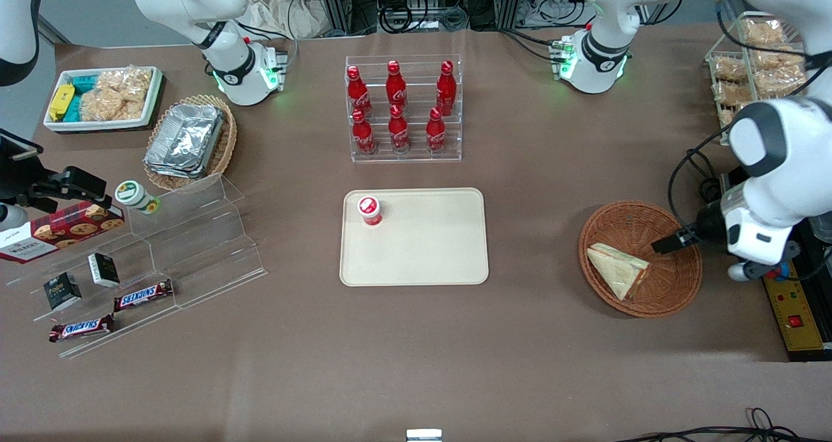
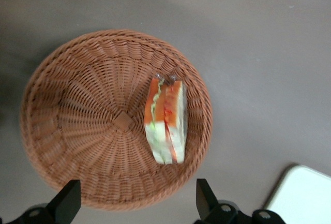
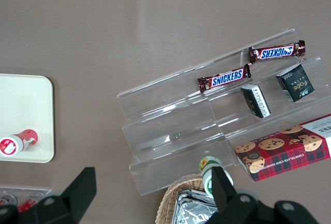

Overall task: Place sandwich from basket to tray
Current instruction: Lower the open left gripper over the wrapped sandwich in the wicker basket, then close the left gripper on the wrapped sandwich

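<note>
The sandwich (image 1: pixel 617 270), a white-bread wedge with orange-red and green filling (image 2: pixel 165 120), lies in the round reddish-brown wicker basket (image 1: pixel 624 221) toward the working arm's end of the table. My gripper (image 1: pixel 673 240) hovers above the basket's rim, a little farther from the front camera than the sandwich. It is open: the two black fingers stand wide apart with nothing between them (image 2: pixel 137 203), and the basket (image 2: pixel 93 125) lies below. The beige tray (image 1: pixel 429 253) sits at the table's middle, and one rounded corner (image 2: pixel 305 195) shows in the left wrist view.
A small red-capped container (image 1: pixel 369 209) stands on the tray. A clear rack of red cola bottles (image 1: pixel 403 107) stands farther from the front camera than the tray. Bagged pastries (image 1: pixel 747 58) and a black appliance with a yellow control panel (image 1: pixel 796 312) flank the working arm.
</note>
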